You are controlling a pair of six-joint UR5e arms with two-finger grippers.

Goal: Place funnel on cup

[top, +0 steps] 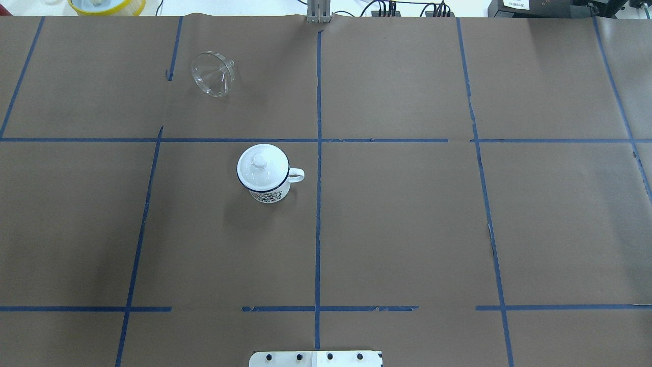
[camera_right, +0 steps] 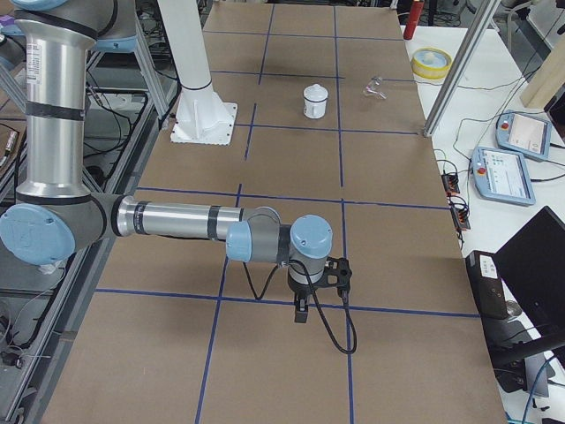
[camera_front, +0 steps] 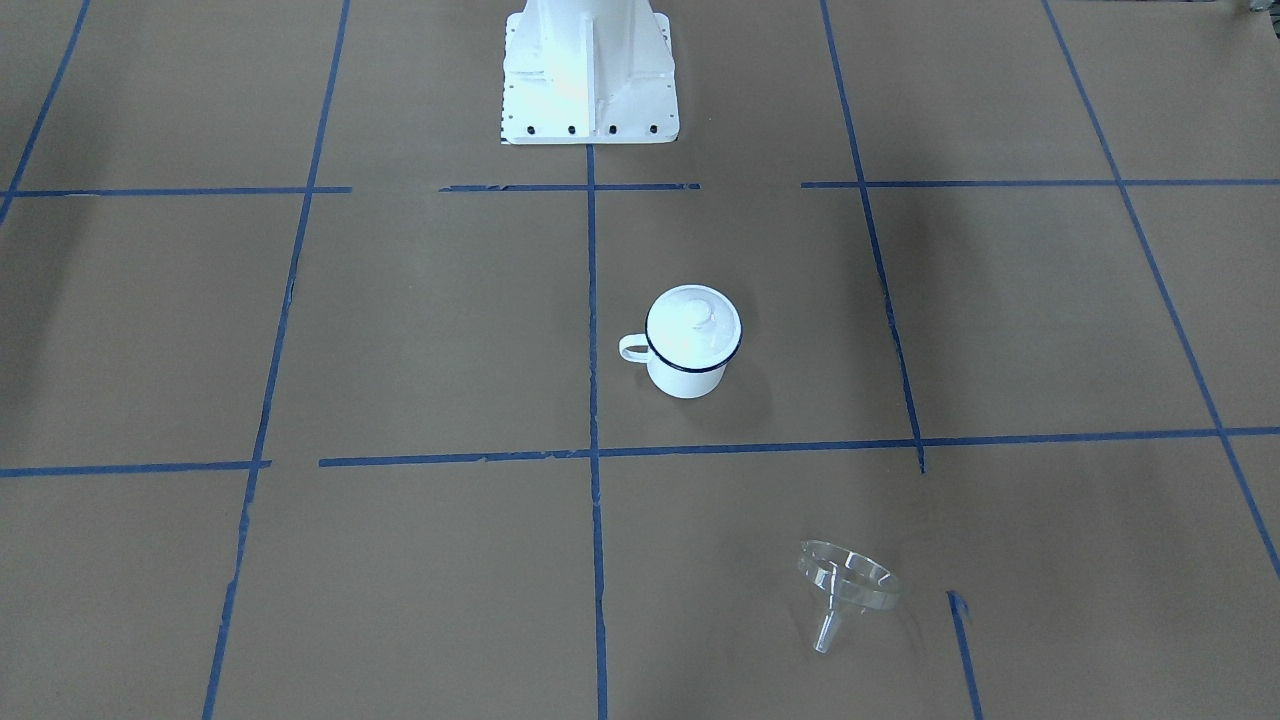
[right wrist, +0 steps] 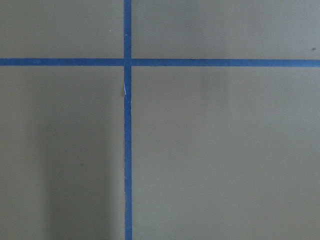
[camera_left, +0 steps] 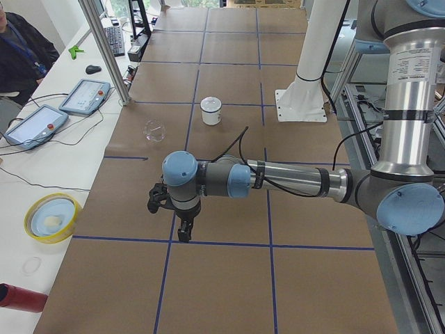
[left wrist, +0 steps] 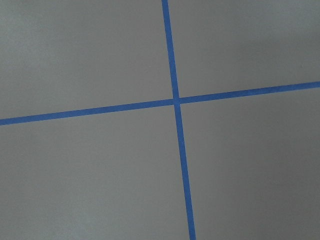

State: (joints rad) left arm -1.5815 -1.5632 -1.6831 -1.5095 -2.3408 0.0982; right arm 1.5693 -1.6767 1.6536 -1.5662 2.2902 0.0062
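Note:
The cup (top: 267, 184), a white enamel mug with a dark blue rim, stands near the table's middle with a round white knobbed lid (top: 261, 164) on it. It also shows in the front view (camera_front: 688, 372). The clear funnel (top: 212, 74) lies on its side at the far left, apart from the cup; the front view shows it too (camera_front: 846, 584). My left gripper (camera_left: 182, 235) hangs over the table's left end, far from both. My right gripper (camera_right: 304, 309) hangs over the right end. I cannot tell whether either is open or shut. Both wrist views show only brown paper and blue tape.
The white post stands at the table's near edge. Off the far edge are a yellow bowl (camera_left: 51, 217), two teach pendants (camera_left: 33, 125), a metal post (camera_left: 104, 49) and a seated operator (camera_left: 24, 49). Blue tape lines grid the brown paper.

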